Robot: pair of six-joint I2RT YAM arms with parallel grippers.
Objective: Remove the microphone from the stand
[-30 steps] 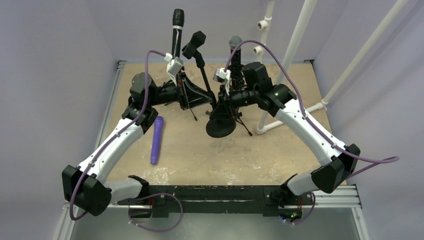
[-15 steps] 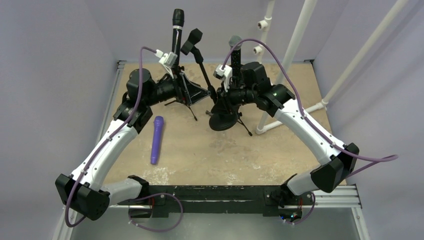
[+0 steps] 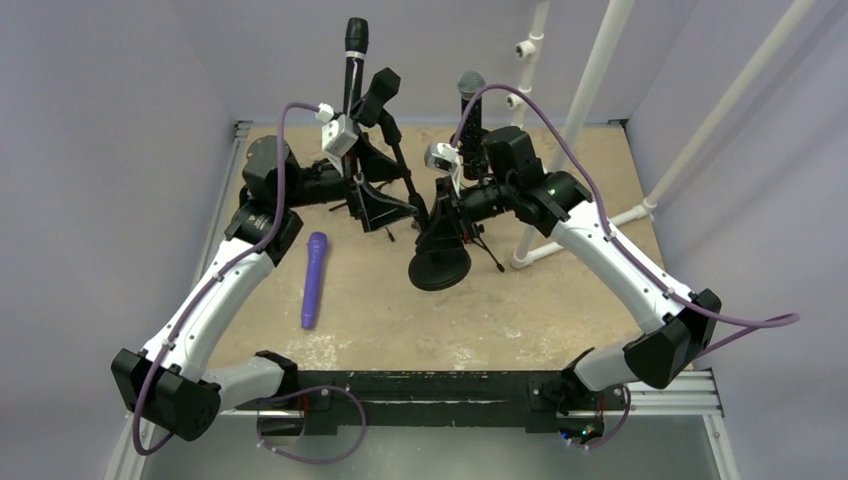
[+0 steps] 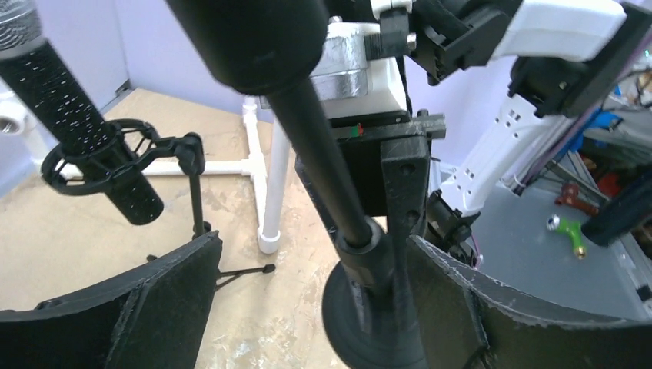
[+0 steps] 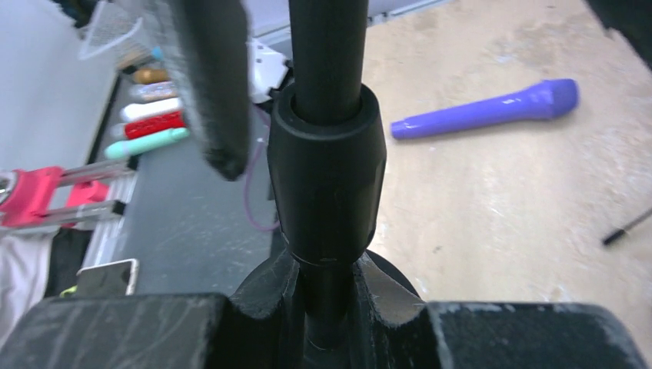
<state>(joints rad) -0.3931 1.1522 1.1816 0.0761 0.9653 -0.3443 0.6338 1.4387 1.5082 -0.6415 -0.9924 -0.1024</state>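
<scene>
Microphone (image 5: pixel 492 108), purple, beyond stand (image 5: pixel 327 177): right wrist view, not left.

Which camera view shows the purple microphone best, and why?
Top external: the purple microphone lies whole and unobstructed on the table, left of the stand. Right wrist shows it too, off to one side beyond the stand's pole. Left wrist misses it.

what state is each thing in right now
purple mic: lying flat on the table
grey mic: seated in its shock mount
black mic: upright at the back
stand: pole clamped by the right gripper
left gripper: open, fingers either side of the stand's pole
right gripper: shut on the stand
</scene>
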